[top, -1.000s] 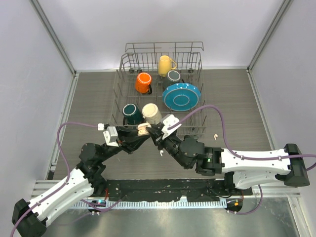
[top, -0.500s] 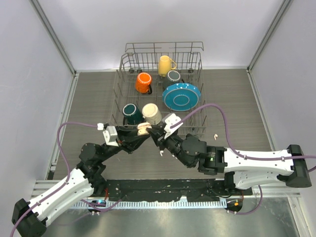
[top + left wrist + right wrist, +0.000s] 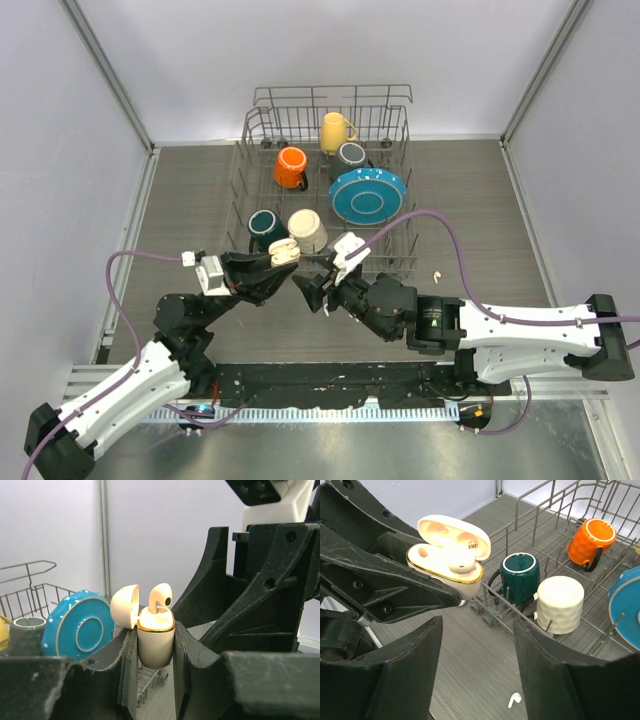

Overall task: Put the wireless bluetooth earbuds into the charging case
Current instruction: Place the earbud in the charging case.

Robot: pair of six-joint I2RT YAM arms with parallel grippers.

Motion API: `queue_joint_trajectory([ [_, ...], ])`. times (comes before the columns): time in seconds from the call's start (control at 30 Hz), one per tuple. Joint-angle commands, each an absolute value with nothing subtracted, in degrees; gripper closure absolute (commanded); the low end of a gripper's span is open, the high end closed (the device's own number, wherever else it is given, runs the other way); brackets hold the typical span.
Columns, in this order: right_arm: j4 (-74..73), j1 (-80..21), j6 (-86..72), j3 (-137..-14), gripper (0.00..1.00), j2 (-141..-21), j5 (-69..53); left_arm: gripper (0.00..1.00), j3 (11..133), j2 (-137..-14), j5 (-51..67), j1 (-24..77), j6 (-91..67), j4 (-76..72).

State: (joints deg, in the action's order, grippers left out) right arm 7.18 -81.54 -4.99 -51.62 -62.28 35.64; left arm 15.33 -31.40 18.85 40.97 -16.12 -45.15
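My left gripper is shut on the cream charging case, which it holds upright above the table with the lid flipped open. One white earbud stands in the case, its head sticking up above the gold rim. From above, the case sits just left of my right gripper. The right gripper is open and holds nothing, a short way back from the case. A loose earbud lies on the table below it. Another earbud lies to the right, near the rack.
A wire dish rack stands behind the grippers. It holds an orange mug, a yellow mug, a teal mug, a cream mug and a blue plate. Purple cables loop over both arms.
My right gripper has opened and drawn back from the case, leaving an earbud in it. My left gripper has shifted the case slightly left and up.
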Motion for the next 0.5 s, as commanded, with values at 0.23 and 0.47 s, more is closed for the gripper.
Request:
queue_joint_trajectory([
  [0.23, 9.9, -81.7, -11.3, -51.4, 0.35, -52.8, 43.0, 1.0, 17.3, -29.4, 18.8, 40.8, -14.8, -47.2],
  [0.47, 1.7, -81.7, -16.4, -57.9, 0.77, -53.1, 42.7, 1.0, 17.1, -28.8, 18.9, 40.9, -14.3, -45.7],
])
